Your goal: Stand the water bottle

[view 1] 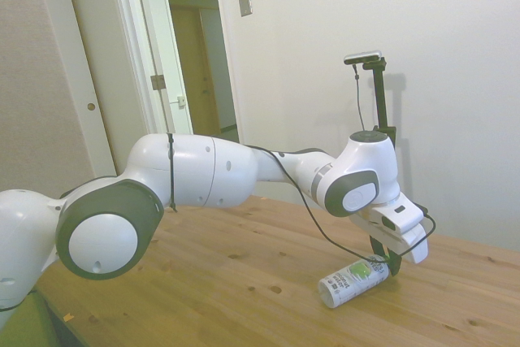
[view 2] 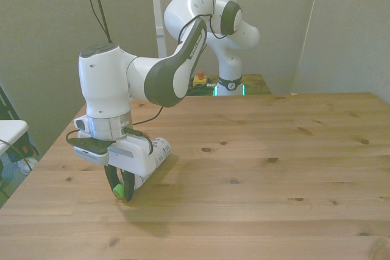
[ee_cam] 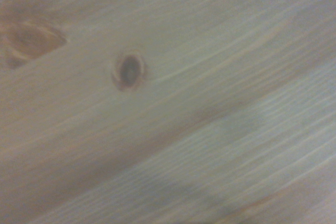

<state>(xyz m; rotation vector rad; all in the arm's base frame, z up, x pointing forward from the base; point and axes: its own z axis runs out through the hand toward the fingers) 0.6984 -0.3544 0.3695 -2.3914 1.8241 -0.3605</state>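
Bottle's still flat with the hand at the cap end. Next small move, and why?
Probably lift and swing the capped end up, pivoting on the base. The small plastic water bottle with a bright green cap lies on its side on the wooden table, and the hand looks closed around its cap, so raising that end should bring it upright.

Nothing really readable here - the water bottle [view 1: 355, 280] has a white label with green graphics and some dark print, but it's way too small and blurry to make out in the side or front view, and the wrist view only shows blurred wood grain.
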